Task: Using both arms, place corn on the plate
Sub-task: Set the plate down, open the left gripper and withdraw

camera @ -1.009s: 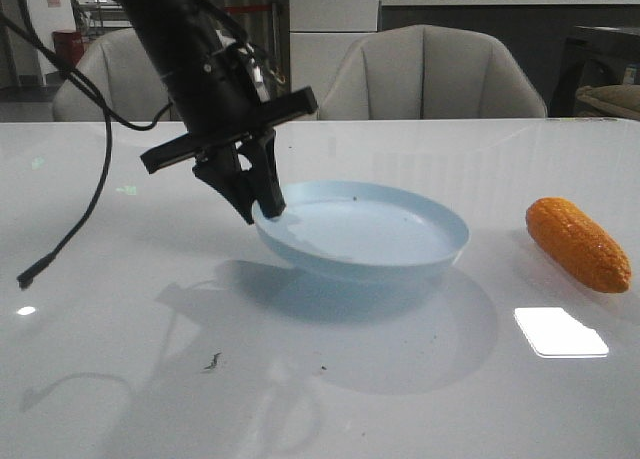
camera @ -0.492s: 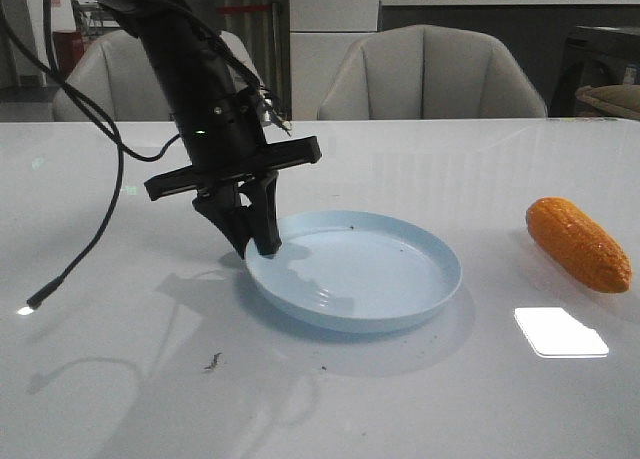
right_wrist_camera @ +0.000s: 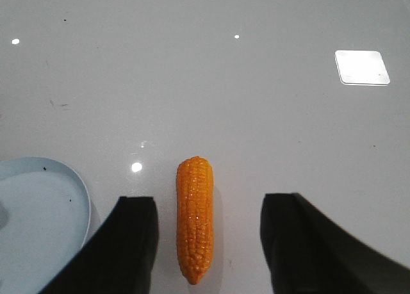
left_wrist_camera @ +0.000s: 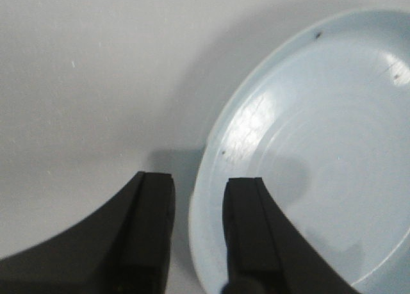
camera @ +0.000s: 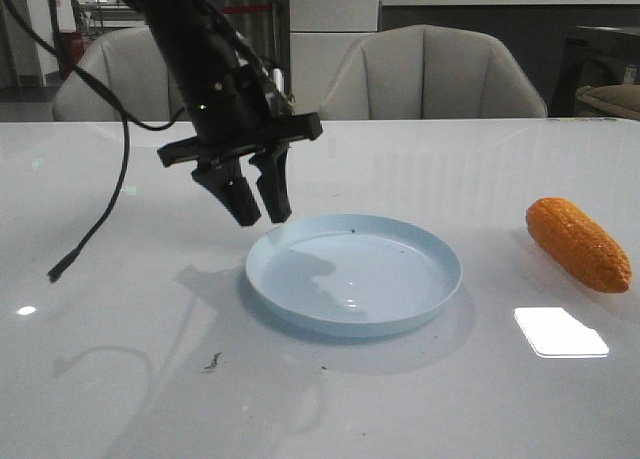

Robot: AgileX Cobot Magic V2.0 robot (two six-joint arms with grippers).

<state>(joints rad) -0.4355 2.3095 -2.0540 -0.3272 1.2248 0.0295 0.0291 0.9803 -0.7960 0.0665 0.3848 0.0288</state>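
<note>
The pale blue plate (camera: 370,271) lies flat on the white table, near the middle. My left gripper (camera: 264,217) hangs open just above the plate's left rim, touching nothing. In the left wrist view the left gripper (left_wrist_camera: 200,182) has its jaws apart, straddling the plate's rim (left_wrist_camera: 211,147) from above. The orange corn (camera: 578,244) lies on the table to the right of the plate. In the right wrist view the corn (right_wrist_camera: 195,217) lies lengthwise between the wide-open fingers of my right gripper (right_wrist_camera: 208,201), untouched; the plate's edge (right_wrist_camera: 38,211) shows beside it. The right arm is outside the front view.
A black cable (camera: 95,219) hangs from the left arm down toward the table at the left. A bright square light reflection (camera: 560,331) lies on the table below the corn. Small dark specks (camera: 213,360) lie in front of the plate. Grey chairs (camera: 430,74) stand behind the table.
The left gripper held the plate by its left rim, tilted up. It lowered the plate flat onto the table, let go, opened and rose slightly. The corn has not moved.
</note>
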